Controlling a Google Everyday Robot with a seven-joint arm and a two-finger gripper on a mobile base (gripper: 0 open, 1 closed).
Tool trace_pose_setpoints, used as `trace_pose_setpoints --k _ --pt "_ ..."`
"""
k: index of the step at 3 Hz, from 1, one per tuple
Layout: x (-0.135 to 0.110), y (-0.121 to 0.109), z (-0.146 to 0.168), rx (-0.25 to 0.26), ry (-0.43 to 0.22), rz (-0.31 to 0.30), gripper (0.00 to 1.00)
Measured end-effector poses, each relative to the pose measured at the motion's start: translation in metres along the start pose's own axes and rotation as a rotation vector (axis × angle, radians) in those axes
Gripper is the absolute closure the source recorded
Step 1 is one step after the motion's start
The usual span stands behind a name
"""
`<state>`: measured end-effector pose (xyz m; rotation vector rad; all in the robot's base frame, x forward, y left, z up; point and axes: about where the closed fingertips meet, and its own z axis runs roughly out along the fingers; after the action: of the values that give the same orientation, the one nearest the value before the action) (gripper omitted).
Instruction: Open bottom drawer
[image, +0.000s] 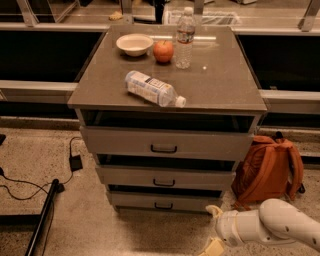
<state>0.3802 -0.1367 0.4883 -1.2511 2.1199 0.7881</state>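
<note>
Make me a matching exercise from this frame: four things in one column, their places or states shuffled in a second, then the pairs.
Things
1. clear plastic bottle with a white label
2. orange fabric backpack
3. grey bottom drawer with a small dark handle
4. cream two-finger gripper

Places or states
A. low over the speckled floor, off the grey cabinet's front right corner
B. lying on its side on the cabinet top
C. lowest of three fronts, handle untouched
D. on the floor beside the cabinet's right side

Pairs: 1-B, 2-D, 3-C, 4-A
</note>
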Motion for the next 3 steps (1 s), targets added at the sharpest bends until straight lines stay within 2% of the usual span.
trace_pose_setpoints --k 1,2,3 --pt "-0.001 -0.018 0.027 0.020 -0.001 -0.078 0.00" --pt "0.015 -0.031 0.072 0.089 -0.031 -0.170 0.00" --pt "0.017 -0.044 0.079 0.233 -0.078 -0.237 0.00"
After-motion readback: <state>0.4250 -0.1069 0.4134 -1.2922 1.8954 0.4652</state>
